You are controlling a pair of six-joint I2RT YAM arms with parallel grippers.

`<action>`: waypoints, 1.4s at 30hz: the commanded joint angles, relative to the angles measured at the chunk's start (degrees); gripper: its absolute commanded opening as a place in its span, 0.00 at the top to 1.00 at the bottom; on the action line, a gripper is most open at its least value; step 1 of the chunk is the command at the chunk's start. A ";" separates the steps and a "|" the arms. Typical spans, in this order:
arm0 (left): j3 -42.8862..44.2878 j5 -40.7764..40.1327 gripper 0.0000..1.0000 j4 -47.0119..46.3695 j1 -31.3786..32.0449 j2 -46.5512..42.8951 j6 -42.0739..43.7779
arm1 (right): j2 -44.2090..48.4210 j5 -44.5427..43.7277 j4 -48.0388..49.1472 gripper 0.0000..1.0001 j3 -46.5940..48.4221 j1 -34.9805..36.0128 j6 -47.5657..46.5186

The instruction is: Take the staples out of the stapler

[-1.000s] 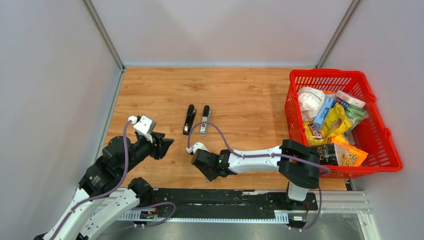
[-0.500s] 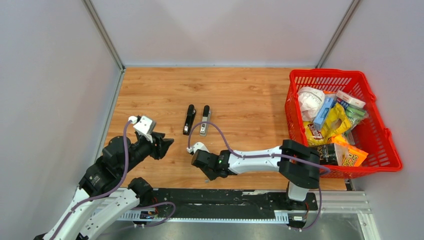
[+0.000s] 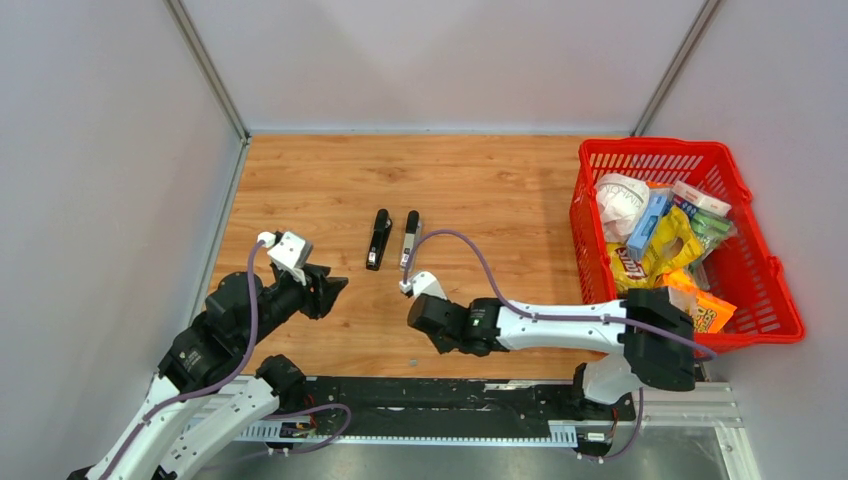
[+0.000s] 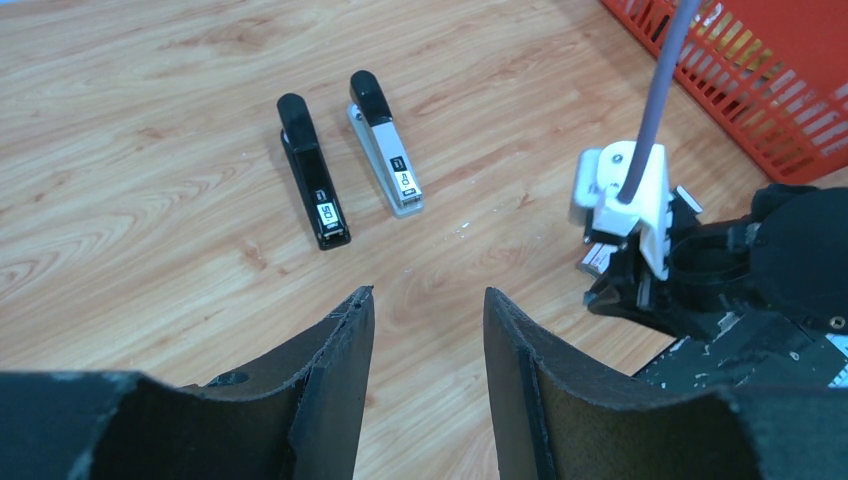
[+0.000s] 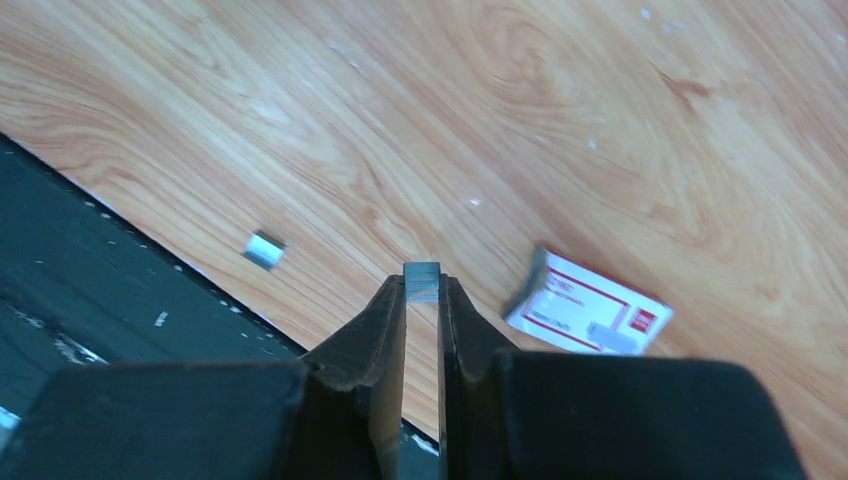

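Light: bright and even, from overhead, across the whole bench (image 3: 500, 180).
Shadows: soft and short, tucked close beneath the right arm (image 3: 560, 322).
Glare: pale sheen on the wood in the right wrist view.
Focus: overhead view sharp; right wrist view blurs the table.

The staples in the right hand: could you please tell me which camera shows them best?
Right wrist view: the staples sit pinched in the right hand, close up. Top and left wrist views show only that hand.
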State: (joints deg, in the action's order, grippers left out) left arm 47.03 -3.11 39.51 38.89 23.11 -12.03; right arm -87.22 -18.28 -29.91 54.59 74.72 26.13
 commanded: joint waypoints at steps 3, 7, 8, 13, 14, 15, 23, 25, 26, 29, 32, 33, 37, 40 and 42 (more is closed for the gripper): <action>-0.09 -0.40 0.48 -0.75 0.04 0.44 1.13 | 7.49 -5.62 -6.29 0.87 -4.74 -4.04 6.21; -0.09 -0.40 0.48 -0.75 0.04 0.44 1.13 | 12.15 -6.76 -9.54 0.87 -7.56 -7.38 8.41; -0.09 -0.40 0.48 -0.75 0.04 0.44 1.13 | 13.29 -6.77 -10.86 0.87 -8.09 -8.70 9.28; 0.00 -0.40 0.48 -0.75 0.04 0.53 1.13 | 18.92 -6.76 -15.26 0.87 -11.07 -15.11 12.10; -0.09 -0.40 0.48 -0.66 0.04 0.53 1.13 | 19.71 -6.59 -15.96 0.87 -11.60 -16.61 12.54; -0.09 -0.40 0.48 -0.66 0.04 0.53 1.13 | 20.50 -6.33 -16.40 0.87 -12.22 -17.93 12.89; -0.09 -0.05 0.48 -0.75 0.04 0.44 1.13 | 21.66 -6.59 -19.13 0.86 -14.33 -22.25 17.11; -0.09 0.04 0.48 -0.66 0.04 0.35 1.13 | 21.04 -6.85 -19.83 0.86 -14.60 -22.60 18.51; -0.09 0.13 0.48 -0.66 0.04 0.35 1.22 | 20.69 -7.11 -20.01 0.86 -14.77 -22.95 19.30; -0.18 0.65 0.48 -0.83 0.04 0.27 1.13 | 20.07 -7.38 -20.36 0.86 -15.56 -23.56 21.32; -0.27 1.27 0.48 -1.01 0.04 0.35 1.22 | 19.98 -7.73 -20.01 0.86 -16.35 -24.44 22.30; -0.27 1.36 0.48 -1.10 0.04 0.44 1.31 | 19.98 -7.56 -19.75 0.86 -16.70 -24.71 22.38; -0.18 1.80 0.48 -1.10 0.04 0.70 1.49 | 19.63 -7.12 -18.08 0.86 -17.58 -25.50 22.56; -0.27 1.88 0.48 -1.10 0.04 0.88 1.49 | 19.02 -6.85 -16.76 0.86 -17.85 -25.85 22.47; -0.27 1.88 0.48 -1.10 0.04 0.88 1.49 | 18.40 -6.59 -16.15 0.86 -17.85 -25.94 22.12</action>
State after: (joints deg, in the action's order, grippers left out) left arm 46.96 -1.96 39.51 38.89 23.46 -11.73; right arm -67.81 -23.79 -48.82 37.10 49.23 46.96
